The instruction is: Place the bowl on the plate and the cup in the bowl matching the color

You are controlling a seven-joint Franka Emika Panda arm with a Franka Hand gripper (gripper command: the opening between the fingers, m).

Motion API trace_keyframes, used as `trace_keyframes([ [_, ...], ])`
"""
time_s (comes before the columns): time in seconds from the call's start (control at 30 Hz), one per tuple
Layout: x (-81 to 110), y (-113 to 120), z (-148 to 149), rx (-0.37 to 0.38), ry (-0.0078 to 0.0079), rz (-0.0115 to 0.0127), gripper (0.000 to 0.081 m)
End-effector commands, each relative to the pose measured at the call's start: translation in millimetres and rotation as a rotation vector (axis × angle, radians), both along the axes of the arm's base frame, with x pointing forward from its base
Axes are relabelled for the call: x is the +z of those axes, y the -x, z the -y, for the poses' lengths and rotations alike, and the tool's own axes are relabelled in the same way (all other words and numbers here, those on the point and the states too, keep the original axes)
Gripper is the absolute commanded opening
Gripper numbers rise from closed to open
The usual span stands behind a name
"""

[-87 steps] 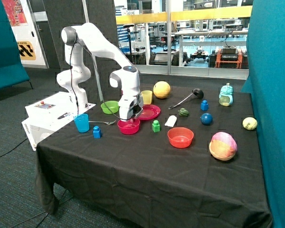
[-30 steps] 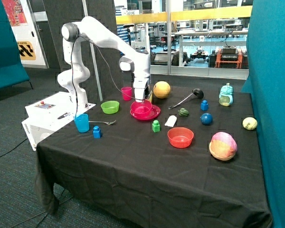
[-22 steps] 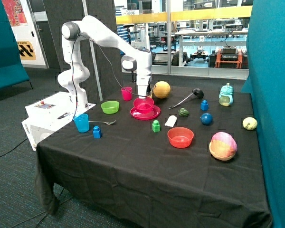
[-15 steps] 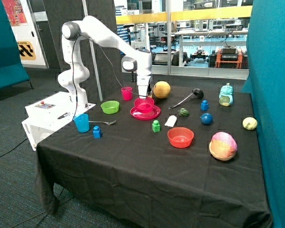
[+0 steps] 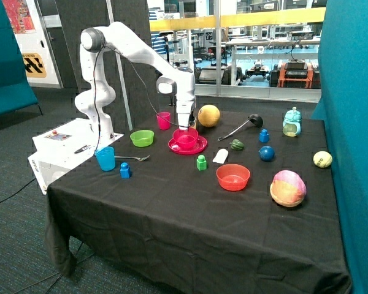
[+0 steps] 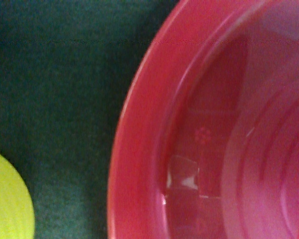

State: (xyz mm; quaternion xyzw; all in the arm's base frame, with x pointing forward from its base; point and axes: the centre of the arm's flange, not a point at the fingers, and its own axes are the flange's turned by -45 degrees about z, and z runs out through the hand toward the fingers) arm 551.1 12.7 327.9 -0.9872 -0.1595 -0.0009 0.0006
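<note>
The magenta-pink bowl [image 5: 185,138] sits inside the magenta-pink plate [image 5: 199,147] near the table's back, behind the green block. My gripper [image 5: 185,127] is down at the bowl's far rim, shut on it. The wrist view shows the plate's raised rim [image 6: 134,149] and the bowl's wall [image 6: 269,149] close up. The magenta-pink cup [image 5: 164,120] stands upright on the cloth between the plate and the green bowl, apart from the gripper.
A green bowl [image 5: 141,138], a fork [image 5: 132,158], a blue cup [image 5: 105,158] and a blue block [image 5: 125,170] lie toward the robot base. A yellow ball [image 5: 209,115], a green block [image 5: 201,162] and an orange-red bowl [image 5: 233,177] lie around the plate. A yellow round thing [image 6: 5,199] shows beside the plate.
My gripper carried the bowl from the cloth in front of the plate over onto the plate. In the last half second it lowered the bowl a little into the plate.
</note>
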Motion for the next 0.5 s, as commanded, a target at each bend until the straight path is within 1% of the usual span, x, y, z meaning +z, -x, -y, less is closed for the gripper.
trace_keyframes([
  [0.0, -6.1, 1.9, -3.4, -0.004, 0.0015, -0.0017, 0.0008],
  [0.03, -5.6, 1.9, -2.8, -0.003, 0.0015, -0.0017, 0.0069],
  [0.07, -5.4, 1.9, -2.5, -0.003, 0.0015, -0.0017, 0.0108],
  [0.13, -5.0, 1.9, -1.3, -0.003, 0.0015, -0.0017, 0.024],
  [0.2, -4.9, 1.9, -0.1, -0.003, 0.0015, -0.0017, 0.0312],
  [0.27, -4.8, 2.0, 1.5, 0.002, 0.0015, -0.0017, 0.0374],
  [0.47, -4.2, 0.9, 6.8, -0.011, 0.0015, -0.0017, 0.0503],
])
